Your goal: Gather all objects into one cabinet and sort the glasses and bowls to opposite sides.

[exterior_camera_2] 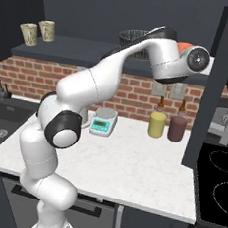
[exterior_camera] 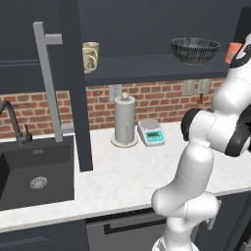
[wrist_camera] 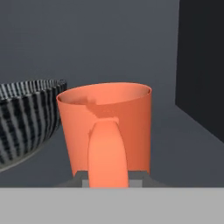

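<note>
Crockery on the dark navy wall cabinet's shelf (exterior_camera: 142,66) already looks gathered: in the right base view two beige patterned cups stand together at the shelf's left end, while the wide black bowl with pale ribbed lines (exterior_camera: 195,50) sits toward the right end with the bright orange handled mug (wrist_camera: 106,131) just beside it. In the left base view one beige patterned cup with a handle (exterior_camera: 90,57) shows at the left, partly hidden behind the tall open door (exterior_camera: 73,83) with its long grey bar handle (exterior_camera: 48,81).

Judged from this, gathering seems done and sorting is what remains: the orange mug belongs with the cups at the left end, well apart from the bowl, and it is not there yet. The bowl looks rightly placed.

In the hand view the mug stands upright on the shelf, its handle turned straight toward the camera and running down to the gripper (wrist_camera: 109,181). The grey finger tips flank the base of the handle on either side, so the jaws appear drawn in narrow around the handle, closed on it; the exact contact is hidden low in the view. The bowl's rim lies close to the mug's left side there, so lifting clear without brushing it will need care.
</note>
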